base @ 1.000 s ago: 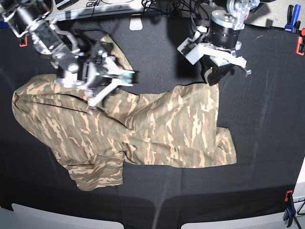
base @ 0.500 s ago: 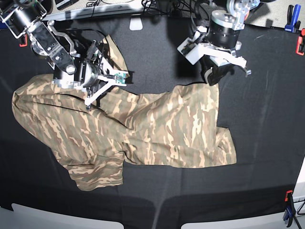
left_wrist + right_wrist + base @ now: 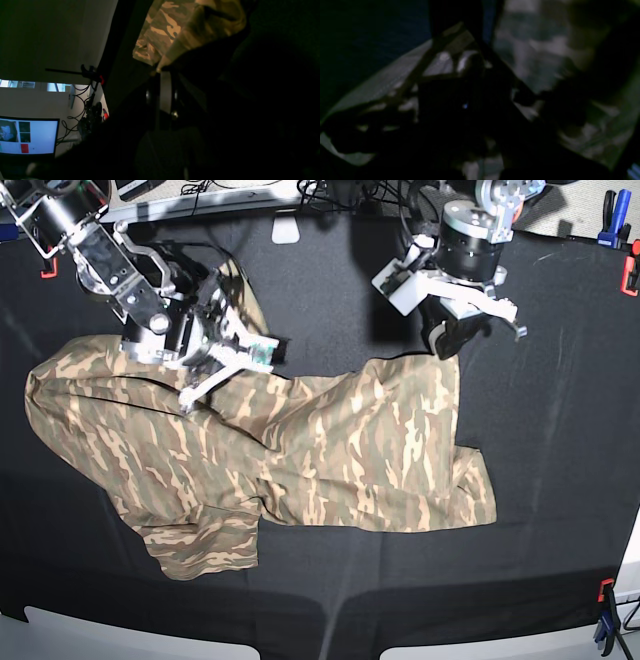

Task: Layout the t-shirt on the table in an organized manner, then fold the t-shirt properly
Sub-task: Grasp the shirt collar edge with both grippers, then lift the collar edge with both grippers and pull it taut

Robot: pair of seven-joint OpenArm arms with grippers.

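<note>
Camouflage cotton in tan, olive and brown: the t-shirt (image 3: 270,450) lies crumpled across the middle of the table (image 3: 560,430), its bulk spreading from about nine o'clock to four o'clock of the base view, one folded lobe reaching toward seven o'clock and a narrow strip rising toward eleven o'clock. My right gripper (image 3: 200,385), at ten o'clock, sits down on the shirt's upper edge with its jaws drawn together; whether cloth is caught between them I cannot tell, since the right wrist view is dark and blurred, showing only pale patterned fabric (image 3: 545,50) close around the fingers. My left gripper (image 3: 445,340), at one o'clock, is clamped on the shirt's upper right corner; in the left wrist view a bunched fold of the print (image 3: 175,30) rises directly from the closed fingertips (image 3: 165,75). Black cloth covers the table, held by a red clamp (image 3: 629,275) at the three o'clock edge and a blue clamp (image 3: 608,220) near two o'clock. A lit monitor (image 3: 27,136) stands beyond the table in the left wrist view.
</note>
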